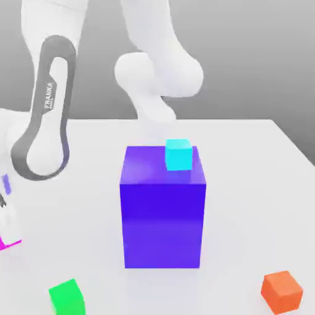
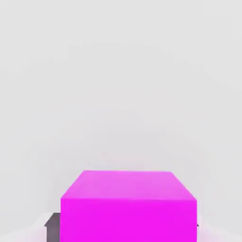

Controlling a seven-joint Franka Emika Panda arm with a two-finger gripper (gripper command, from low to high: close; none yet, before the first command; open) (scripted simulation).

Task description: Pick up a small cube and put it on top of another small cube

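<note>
at the exterior view's left edge, the magenta cube [image 2: 128, 220] is cut off.

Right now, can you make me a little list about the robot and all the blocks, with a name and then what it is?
gripper: shut on the bright magenta block
big block: tall glossy blue-purple box, standing on the pale table
on top of it: small cyan cube
exterior view's left, near the front: small green cube
exterior view's right, near the front: small orange cube
</note>
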